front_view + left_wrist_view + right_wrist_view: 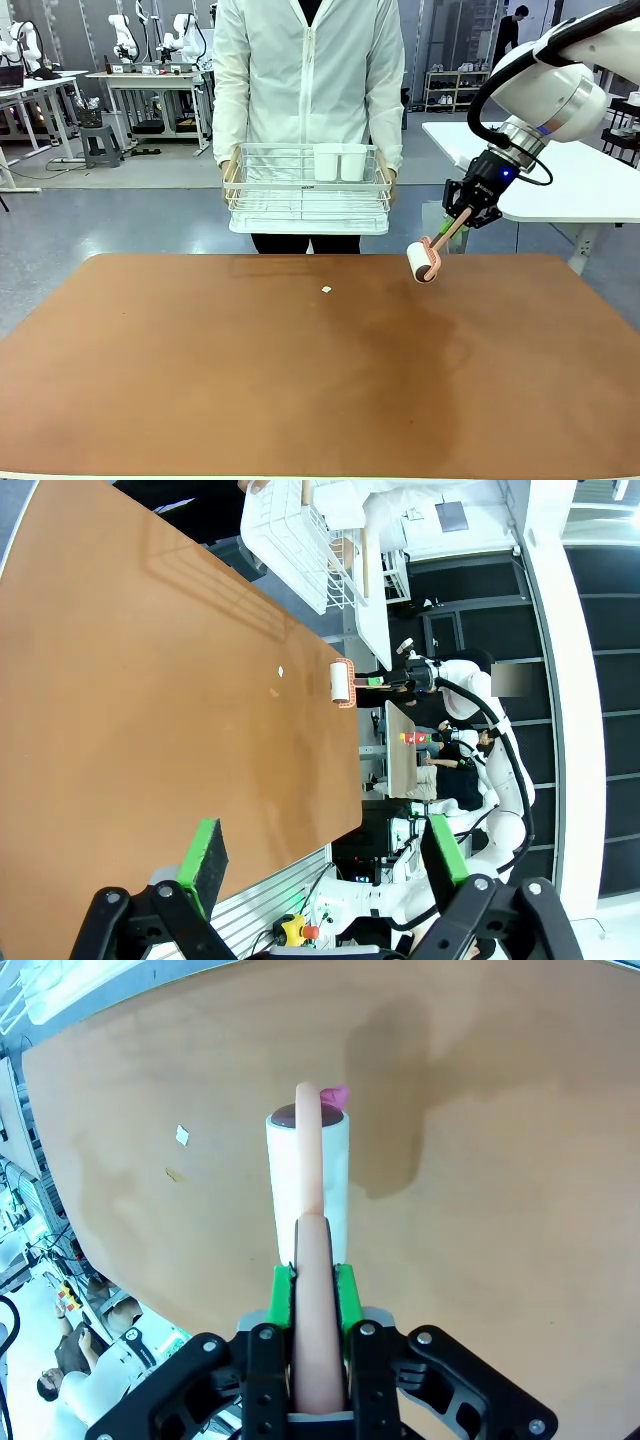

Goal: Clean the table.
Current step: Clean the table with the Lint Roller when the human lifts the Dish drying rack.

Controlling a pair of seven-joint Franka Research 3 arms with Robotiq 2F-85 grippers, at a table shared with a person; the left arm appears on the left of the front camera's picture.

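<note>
The reddish-brown table spreads across the front view. A small white scrap lies on it near the far edge, also seen as a white scrap beside a tiny yellowish bit. My right gripper is shut on the pink handle of a lint roller, whose white roll hangs just above the table's far right part. From the wrist, the right gripper clamps the handle with the lint roller pointing ahead. My left gripper is open and empty over the table.
At the far side a person holds a white wire basket with two white cups in it. A smaller white table stands behind on the right. A faint darker patch marks the tabletop near the roller.
</note>
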